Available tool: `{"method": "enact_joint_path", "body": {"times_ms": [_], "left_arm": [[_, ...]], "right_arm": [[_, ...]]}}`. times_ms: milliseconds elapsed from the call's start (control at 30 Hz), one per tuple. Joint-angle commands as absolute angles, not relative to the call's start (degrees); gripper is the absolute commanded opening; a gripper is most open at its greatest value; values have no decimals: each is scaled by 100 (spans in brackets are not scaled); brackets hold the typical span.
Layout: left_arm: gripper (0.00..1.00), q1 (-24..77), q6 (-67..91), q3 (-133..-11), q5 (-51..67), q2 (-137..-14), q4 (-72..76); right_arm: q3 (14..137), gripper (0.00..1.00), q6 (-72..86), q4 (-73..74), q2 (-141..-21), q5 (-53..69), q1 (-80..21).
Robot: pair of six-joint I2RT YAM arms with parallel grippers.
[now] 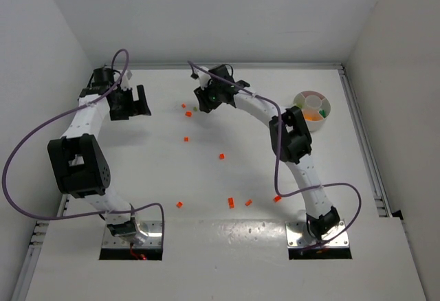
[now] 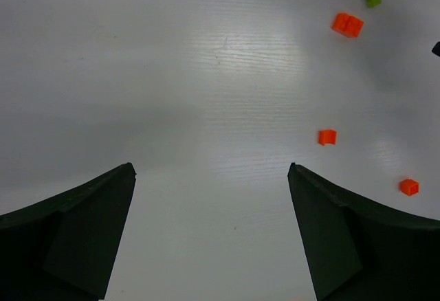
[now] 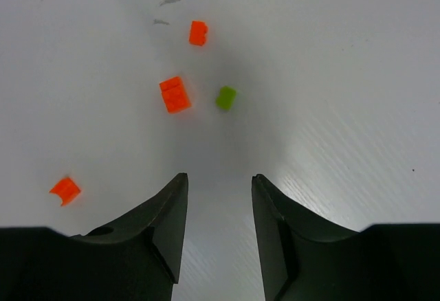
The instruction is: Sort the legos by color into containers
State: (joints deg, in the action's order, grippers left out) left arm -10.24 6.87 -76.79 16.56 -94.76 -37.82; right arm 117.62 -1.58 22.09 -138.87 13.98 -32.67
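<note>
Roughly 8 orange legos [image 1: 221,155] & 1 green lego [image 3: 225,97] lay loose; 1 dish [image 1: 314,125].
L gripper [image 2: 212,170] gaped fully wide, empty; R gripper [image 3: 218,177] was part-open, empty, near the green.

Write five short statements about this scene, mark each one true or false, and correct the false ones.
1. The left pincer is wide open with nothing between its jaws. True.
2. The right pincer grips a green lego. False: its jaws are apart and empty, and the green lego lies on the table ahead of the fingertips.
3. The white dish stands beside the left arm. False: it stands on the far right of the table.
4. Several orange legos lie loose on the table. True.
5. The white dish is empty. False: orange and green pieces show in its compartments.
</note>
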Motion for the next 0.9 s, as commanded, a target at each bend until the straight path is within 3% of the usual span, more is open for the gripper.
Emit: {"method": "enact_joint_path", "body": {"times_ms": [0,200,867], "left_arm": [[100,-1124,800,-7849,1441,-9413,-3779],[100,-1125,800,-7796,1441,-9360,-3779],[100,-1178,800,-7796,1503,-9466,-3779]], "right_arm": [[11567,43,641,1100,-13702,713,-3261],[11522,46,852,686,-13948,116,-3550],[11918,46,738,466,-14695,-264,-3797]]}}
